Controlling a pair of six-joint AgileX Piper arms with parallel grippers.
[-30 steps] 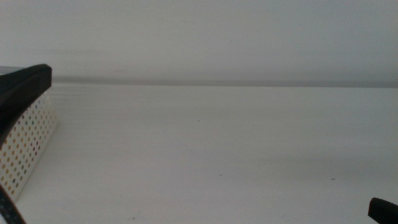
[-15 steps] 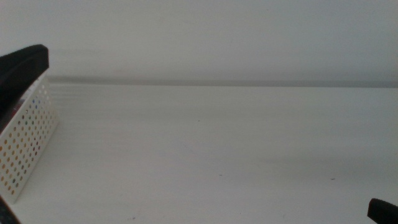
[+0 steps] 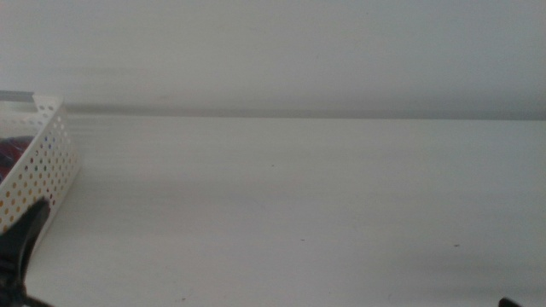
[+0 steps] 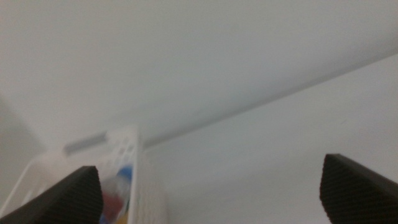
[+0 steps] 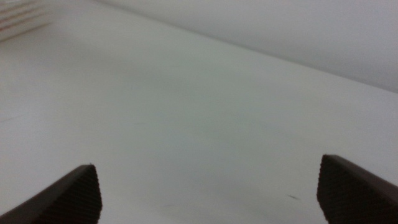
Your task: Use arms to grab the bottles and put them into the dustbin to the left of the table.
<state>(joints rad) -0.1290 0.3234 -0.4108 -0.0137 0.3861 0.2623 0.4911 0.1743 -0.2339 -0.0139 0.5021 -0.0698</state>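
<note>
Left gripper (image 4: 211,193), jaws wide and empty, sits just beside the dustbin (image 4: 140,180); right gripper (image 5: 208,193), jaws wide, over bare counter (image 5: 199,112).

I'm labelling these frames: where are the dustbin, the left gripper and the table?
dustbin (image 3: 47,162): middle view, perforated side wall.
left gripper (image 4: 211,190): left wrist view, midway between its open jaw tips.
table (image 3: 324,196): middle view, bare tabletop.

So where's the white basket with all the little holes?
The dustbin sits at the far left edge of the table in the middle view, with the left end effector low in front of it.
</note>
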